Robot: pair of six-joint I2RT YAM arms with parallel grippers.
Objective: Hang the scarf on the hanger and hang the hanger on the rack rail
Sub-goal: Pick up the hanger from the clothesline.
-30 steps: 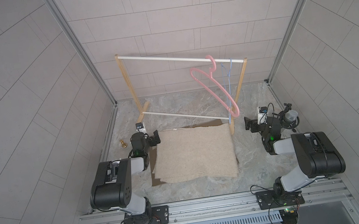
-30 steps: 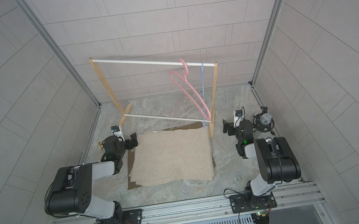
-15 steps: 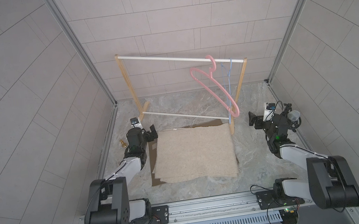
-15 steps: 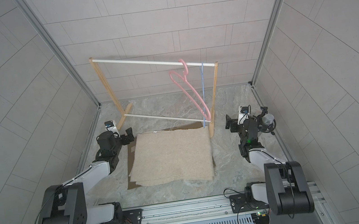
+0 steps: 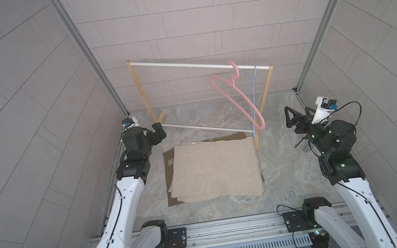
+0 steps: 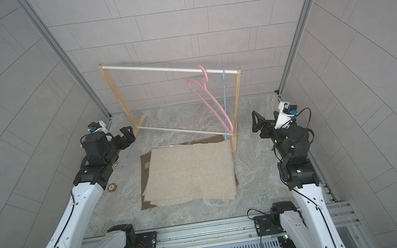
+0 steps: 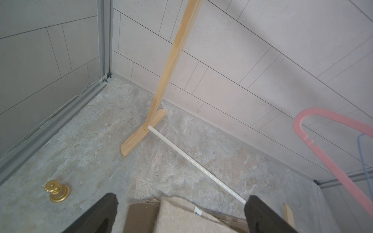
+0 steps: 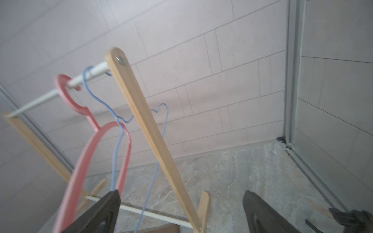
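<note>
Surface: marbled stone floor (image 5: 283, 160); tiled walls (image 5: 179, 28) on 3 sides.
Scarf (image 5: 214, 169): beige, folded flat on cardboard (image 5: 168, 157), mid-floor.
Hanger (image 5: 237, 103): pink, on rack rail (image 5: 179, 65).
Left gripper (image 5: 159, 132): jaws wide, empty.
Right gripper (image 5: 297, 114): jaws wide, empty.

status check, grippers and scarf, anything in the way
Left gripper and right gripper open, empty. Scarf lies folded flat, untouched; pink hanger on rack rail. Blue wire hanger hangs close beside it.
</note>
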